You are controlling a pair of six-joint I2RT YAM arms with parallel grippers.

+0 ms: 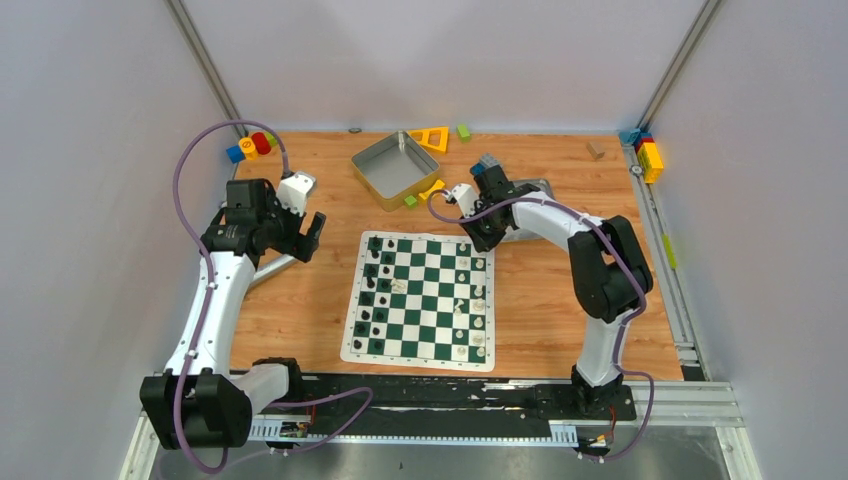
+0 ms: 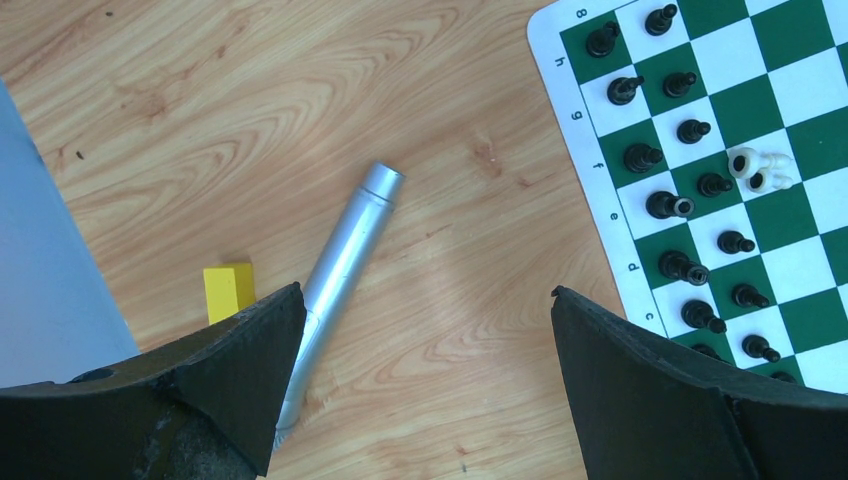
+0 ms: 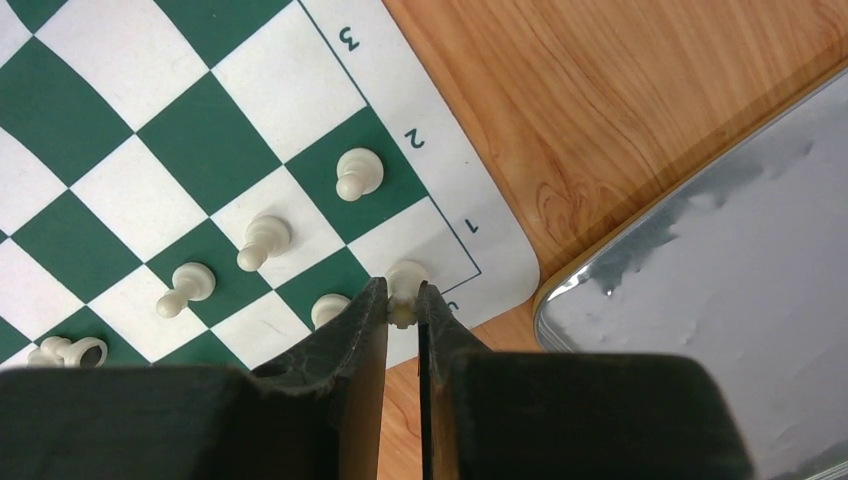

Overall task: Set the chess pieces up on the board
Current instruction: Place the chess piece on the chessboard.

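Cream chessman sits pinched inside right gripper.

The green-and-white checked board mat lies on the wooden surface. Along its left side stand black plastic chessmen, along its right cream-white plastic chessmen. Behind it sits a square grey metal tray. Left of it lies a silver metal tube, a yellow block beside.
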